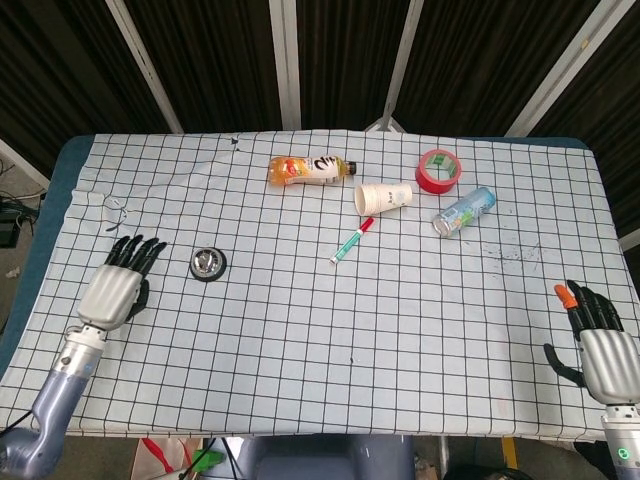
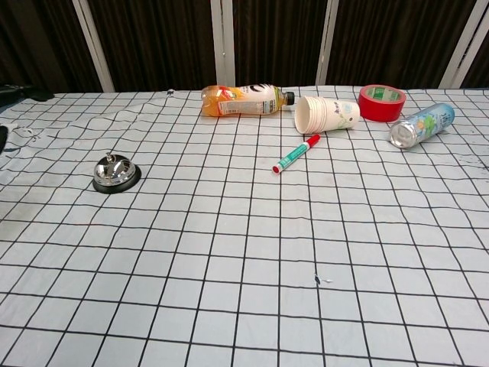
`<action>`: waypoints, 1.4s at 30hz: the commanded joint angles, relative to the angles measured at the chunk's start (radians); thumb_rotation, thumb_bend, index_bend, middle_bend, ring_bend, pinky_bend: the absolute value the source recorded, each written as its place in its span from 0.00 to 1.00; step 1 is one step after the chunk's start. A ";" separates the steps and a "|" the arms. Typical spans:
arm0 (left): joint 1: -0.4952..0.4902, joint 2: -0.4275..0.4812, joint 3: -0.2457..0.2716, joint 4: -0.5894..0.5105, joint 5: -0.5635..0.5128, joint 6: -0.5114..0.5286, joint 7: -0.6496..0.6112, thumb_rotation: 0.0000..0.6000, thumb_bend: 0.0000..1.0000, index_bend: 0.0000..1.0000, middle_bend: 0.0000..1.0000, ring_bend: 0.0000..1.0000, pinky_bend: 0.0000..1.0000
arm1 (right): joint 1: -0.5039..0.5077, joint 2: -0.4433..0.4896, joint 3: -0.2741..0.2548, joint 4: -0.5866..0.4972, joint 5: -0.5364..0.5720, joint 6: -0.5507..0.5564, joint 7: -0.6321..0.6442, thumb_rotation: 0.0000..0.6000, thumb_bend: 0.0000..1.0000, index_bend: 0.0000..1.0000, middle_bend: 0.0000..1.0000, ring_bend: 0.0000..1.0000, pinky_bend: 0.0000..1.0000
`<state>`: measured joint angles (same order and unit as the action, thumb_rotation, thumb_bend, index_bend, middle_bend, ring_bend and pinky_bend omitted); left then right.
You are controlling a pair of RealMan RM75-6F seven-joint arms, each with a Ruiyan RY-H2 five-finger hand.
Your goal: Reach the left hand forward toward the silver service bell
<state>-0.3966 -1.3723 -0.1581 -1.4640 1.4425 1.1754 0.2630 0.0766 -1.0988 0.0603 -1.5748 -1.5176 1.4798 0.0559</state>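
The silver service bell (image 1: 207, 264) on its black base stands on the left part of the checked cloth; the chest view shows the bell (image 2: 115, 173) with its small knob on top. My left hand (image 1: 120, 282) hovers over the cloth just left of the bell, fingers stretched forward and apart, holding nothing. A gap of about one hand's width separates it from the bell. In the chest view only dark fingertips (image 2: 15, 92) show at the left edge. My right hand (image 1: 598, 343) rests at the table's near right corner, fingers apart and empty.
At the back lie an orange juice bottle (image 1: 310, 170), a paper cup (image 1: 385, 197) on its side, a red tape roll (image 1: 439, 171) and a tipped can (image 1: 464, 211). A green marker (image 1: 351, 241) lies mid-table. The cloth is wrinkled at the far left (image 1: 115, 208).
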 commanded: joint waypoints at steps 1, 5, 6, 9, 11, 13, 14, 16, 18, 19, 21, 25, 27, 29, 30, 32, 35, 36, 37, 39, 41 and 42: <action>-0.062 -0.079 -0.034 0.070 -0.046 -0.059 0.038 1.00 0.99 0.03 0.06 0.00 0.02 | 0.000 0.001 0.000 0.001 0.000 0.000 0.003 1.00 0.39 0.10 0.00 0.02 0.10; -0.111 -0.151 -0.050 0.146 -0.091 -0.121 0.057 1.00 0.99 0.03 0.06 0.00 0.02 | -0.001 0.002 -0.001 0.002 0.000 0.000 0.009 1.00 0.39 0.10 0.00 0.02 0.10; -0.117 -0.161 -0.052 0.159 -0.097 -0.128 0.060 1.00 0.99 0.03 0.06 0.00 0.02 | -0.001 0.003 -0.001 0.002 0.000 0.000 0.010 1.00 0.39 0.10 0.00 0.02 0.10; -0.158 -0.235 -0.060 0.248 -0.124 -0.167 0.073 1.00 0.99 0.03 0.06 0.00 0.02 | 0.000 0.004 0.000 0.005 0.002 -0.002 0.018 1.00 0.39 0.10 0.00 0.02 0.10; -0.177 -0.272 -0.063 0.293 -0.135 -0.187 0.064 1.00 0.99 0.03 0.06 0.00 0.02 | 0.000 0.005 0.001 0.007 0.004 -0.003 0.023 1.00 0.39 0.10 0.00 0.02 0.10; -0.198 -0.306 -0.065 0.338 -0.143 -0.207 0.055 1.00 0.99 0.03 0.06 0.00 0.02 | -0.001 0.006 0.002 0.009 0.005 -0.002 0.028 1.00 0.39 0.10 0.00 0.02 0.10; -0.207 -0.322 -0.065 0.360 -0.144 -0.215 0.053 1.00 0.99 0.03 0.06 0.00 0.02 | -0.001 0.007 0.002 0.010 0.006 -0.001 0.031 1.00 0.39 0.10 0.00 0.02 0.10; -0.222 -0.346 -0.062 0.393 -0.143 -0.225 0.053 1.00 0.99 0.03 0.06 0.00 0.02 | -0.002 0.009 0.003 0.011 0.007 0.000 0.037 1.00 0.39 0.10 0.00 0.02 0.10; -0.243 -0.383 -0.059 0.442 -0.142 -0.240 0.053 1.00 0.99 0.03 0.06 0.00 0.02 | -0.003 0.011 0.004 0.014 0.008 0.002 0.045 1.00 0.39 0.10 0.00 0.02 0.10; -0.249 -0.395 -0.057 0.459 -0.142 -0.245 0.054 1.00 0.99 0.03 0.06 0.00 0.02 | -0.004 0.011 0.004 0.014 0.008 0.002 0.048 1.00 0.39 0.10 0.00 0.02 0.10; -0.260 -0.415 -0.054 0.487 -0.146 -0.255 0.055 1.00 0.99 0.03 0.06 0.00 0.02 | -0.004 0.013 0.004 0.015 0.006 0.003 0.053 1.00 0.39 0.10 0.00 0.02 0.10; -0.279 -0.455 -0.048 0.545 -0.158 -0.279 0.065 1.00 0.99 0.03 0.06 0.00 0.02 | -0.005 0.016 0.001 0.017 -0.001 0.006 0.065 1.00 0.39 0.10 0.00 0.02 0.10; -0.285 -0.468 -0.045 0.563 -0.163 -0.290 0.067 1.00 0.99 0.03 0.06 0.00 0.02 | -0.006 0.017 0.001 0.017 -0.002 0.008 0.071 1.00 0.39 0.10 0.00 0.02 0.10; -0.291 -0.478 -0.040 0.579 -0.163 -0.296 0.072 1.00 0.99 0.03 0.06 0.00 0.02 | -0.006 0.019 0.001 0.018 -0.003 0.009 0.075 1.00 0.39 0.10 0.00 0.02 0.10; -0.294 -0.483 -0.037 0.584 -0.163 -0.297 0.075 1.00 0.99 0.03 0.06 0.00 0.02 | -0.007 0.019 0.001 0.018 -0.003 0.010 0.076 1.00 0.39 0.10 0.00 0.02 0.10; -0.297 -0.490 -0.033 0.592 -0.162 -0.299 0.081 1.00 0.99 0.03 0.06 0.00 0.02 | -0.008 0.020 0.001 0.018 -0.005 0.012 0.080 1.00 0.39 0.10 0.00 0.02 0.10; -0.300 -0.492 -0.024 0.595 -0.160 -0.297 0.090 1.00 0.99 0.03 0.06 0.00 0.02 | -0.009 0.021 0.000 0.018 -0.008 0.014 0.084 1.00 0.39 0.10 0.00 0.02 0.10; -0.300 -0.489 -0.023 0.589 -0.158 -0.293 0.092 1.00 0.99 0.03 0.06 0.00 0.02 | -0.009 0.022 0.000 0.018 -0.008 0.015 0.086 1.00 0.39 0.10 0.00 0.02 0.10; -0.299 -0.482 -0.025 0.579 -0.154 -0.281 0.094 1.00 0.99 0.03 0.06 0.00 0.02 | -0.009 0.022 0.000 0.018 -0.009 0.016 0.087 1.00 0.39 0.10 0.00 0.02 0.10; -0.295 -0.462 -0.032 0.542 -0.141 -0.237 0.093 1.00 0.99 0.03 0.06 0.00 0.02 | -0.010 0.022 0.000 0.019 -0.010 0.018 0.090 1.00 0.39 0.10 0.00 0.02 0.10; -0.278 -0.420 -0.047 0.461 -0.119 -0.153 0.092 1.00 0.99 0.03 0.06 0.00 0.02 | -0.010 0.023 -0.001 0.019 -0.013 0.020 0.093 1.00 0.39 0.10 0.00 0.02 0.10; -0.267 -0.396 -0.056 0.414 -0.109 -0.109 0.094 1.00 0.99 0.03 0.05 0.00 0.02 | -0.010 0.023 -0.001 0.019 -0.014 0.020 0.094 1.00 0.39 0.10 0.00 0.02 0.10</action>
<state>-0.6854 -1.8220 -0.1941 -0.9531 1.3059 0.9714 0.3556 0.0668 -1.0759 0.0596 -1.5554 -1.5309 1.4997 0.1493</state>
